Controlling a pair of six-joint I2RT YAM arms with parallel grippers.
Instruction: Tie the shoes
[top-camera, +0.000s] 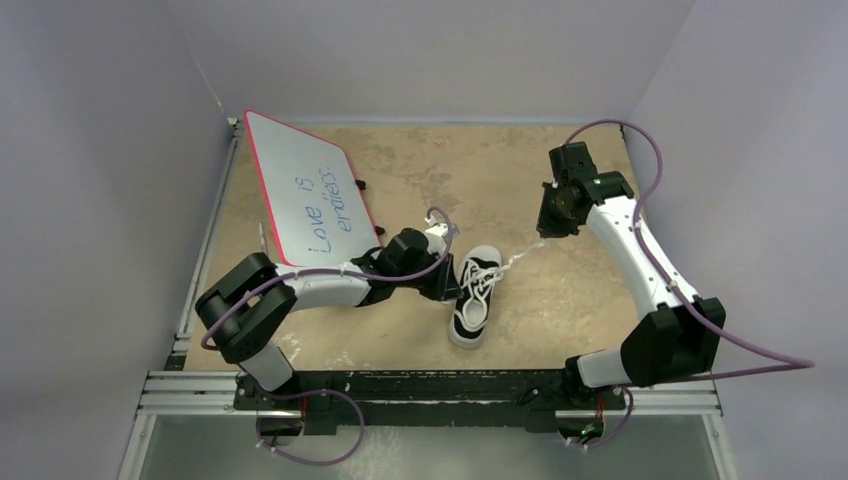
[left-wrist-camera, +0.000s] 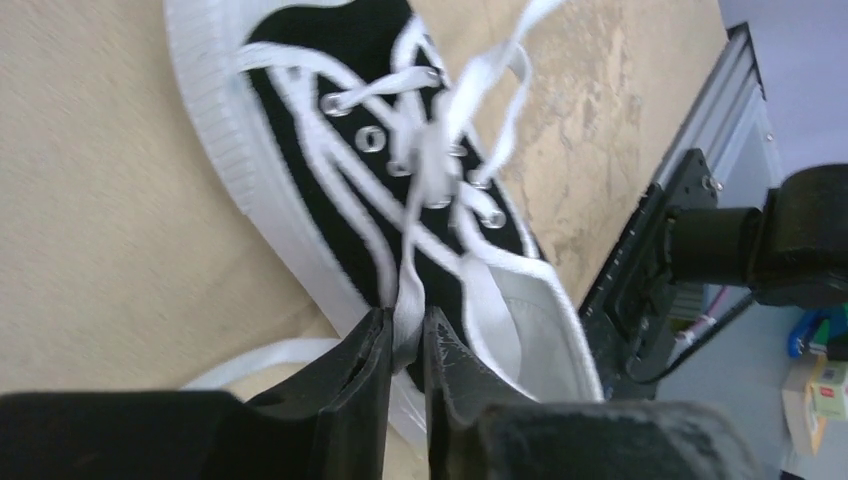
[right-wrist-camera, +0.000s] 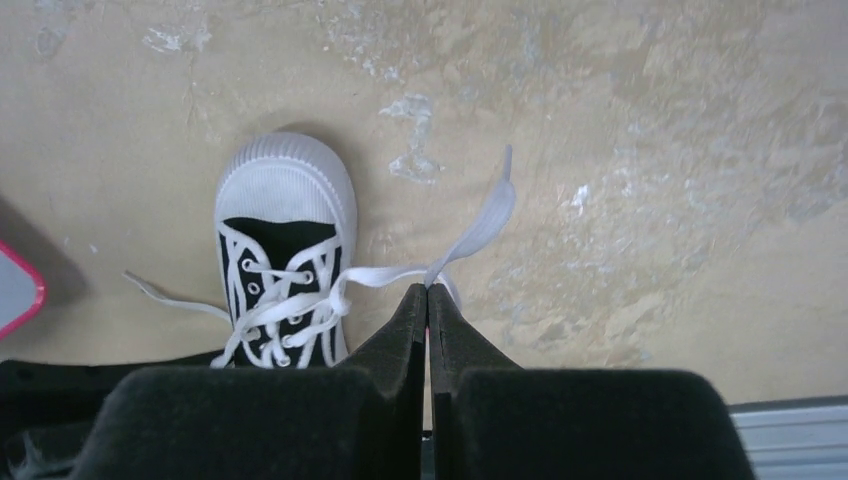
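**Top view:** the sneaker (top-camera: 473, 296) lies at centre frame. My left gripper (top-camera: 446, 276) is against its left side, and my right gripper (top-camera: 545, 236) is up and to the right.

**Left wrist view:** the jaws are pinched on a lace strand (left-wrist-camera: 425, 190) rising from the eyelets.

**Right wrist view:** the jaws are closed on the lace end (right-wrist-camera: 478, 228), right of the toe cap.

To do this step well, I judge I should draw both strands apart evenly and taut, without dragging the shoe.

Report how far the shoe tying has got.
Done: the sneaker is laced through its eyelets. In hand: the left hand pinches one lace strand, and the right hand pinches the other lace end. Remaining: the loose first knot is still to be tightened, and no bow shows.
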